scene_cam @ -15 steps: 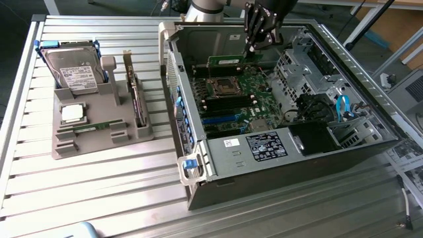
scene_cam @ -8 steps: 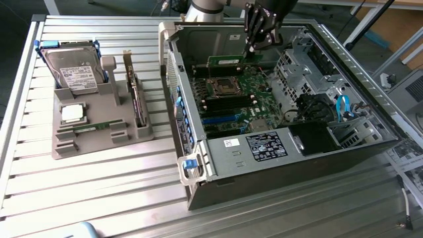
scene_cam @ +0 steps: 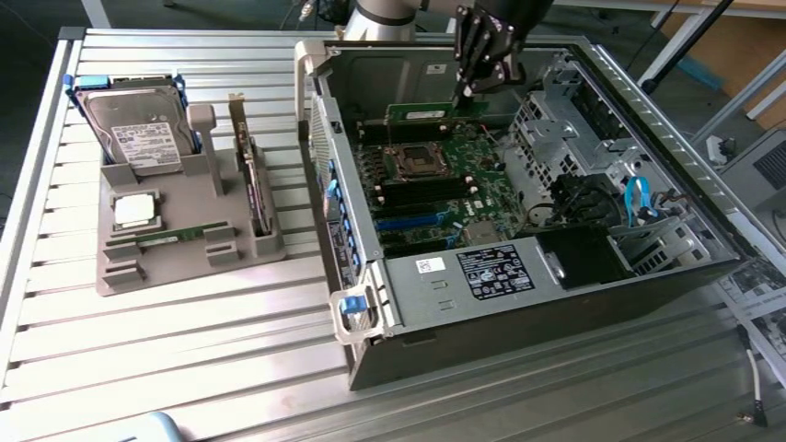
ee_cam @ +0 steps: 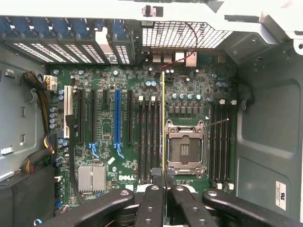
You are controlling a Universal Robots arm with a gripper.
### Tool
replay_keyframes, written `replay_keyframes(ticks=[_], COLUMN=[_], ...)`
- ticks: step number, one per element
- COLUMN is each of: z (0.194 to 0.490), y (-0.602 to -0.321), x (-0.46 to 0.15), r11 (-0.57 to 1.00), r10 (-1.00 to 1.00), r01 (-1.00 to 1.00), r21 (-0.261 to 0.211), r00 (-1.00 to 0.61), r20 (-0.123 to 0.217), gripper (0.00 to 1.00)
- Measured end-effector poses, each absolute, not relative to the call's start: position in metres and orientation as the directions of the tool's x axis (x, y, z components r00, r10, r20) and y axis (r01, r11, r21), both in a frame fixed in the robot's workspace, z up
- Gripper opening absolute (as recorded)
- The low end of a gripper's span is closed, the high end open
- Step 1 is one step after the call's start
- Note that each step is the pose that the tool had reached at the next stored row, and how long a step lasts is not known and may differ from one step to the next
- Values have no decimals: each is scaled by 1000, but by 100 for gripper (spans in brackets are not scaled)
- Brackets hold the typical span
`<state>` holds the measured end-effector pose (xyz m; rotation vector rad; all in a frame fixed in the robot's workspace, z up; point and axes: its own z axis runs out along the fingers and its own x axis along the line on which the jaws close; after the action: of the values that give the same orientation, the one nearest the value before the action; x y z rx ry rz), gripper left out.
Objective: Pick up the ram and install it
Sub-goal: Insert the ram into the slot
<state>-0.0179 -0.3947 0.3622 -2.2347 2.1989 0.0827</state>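
The ram (scene_cam: 436,112), a narrow green stick with a pale label, hangs inside the open computer case (scene_cam: 491,313), above the far end of the motherboard (scene_cam: 443,184). My gripper (scene_cam: 470,92) comes down from above and is shut on the ram's top edge. The wrist view shows the ram (ee_cam: 163,118) edge-on as a thin line, pinched by my gripper (ee_cam: 164,182). That line runs between the black memory slots (ee_cam: 147,137) and the empty processor socket (ee_cam: 184,149). The ram stands clear of the board.
A grey holder (scene_cam: 184,249) to the exterior view's left of the case carries a hard drive (scene_cam: 135,129), a square silver processor (scene_cam: 132,210) and an upright dark card (scene_cam: 252,175). More memory slots (ee_cam: 220,142) lie beyond the socket. Case walls and a drive cage (scene_cam: 553,120) surround the board.
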Motion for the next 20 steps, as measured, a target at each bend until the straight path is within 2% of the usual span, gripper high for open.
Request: replay_keyframes(ticks=[20], z=[356], y=[-395], x=[-8], r11=[-16], r10=[-999], r01=[-999], r21=[33], r00=[15], r20=[-41], gripper=[12])
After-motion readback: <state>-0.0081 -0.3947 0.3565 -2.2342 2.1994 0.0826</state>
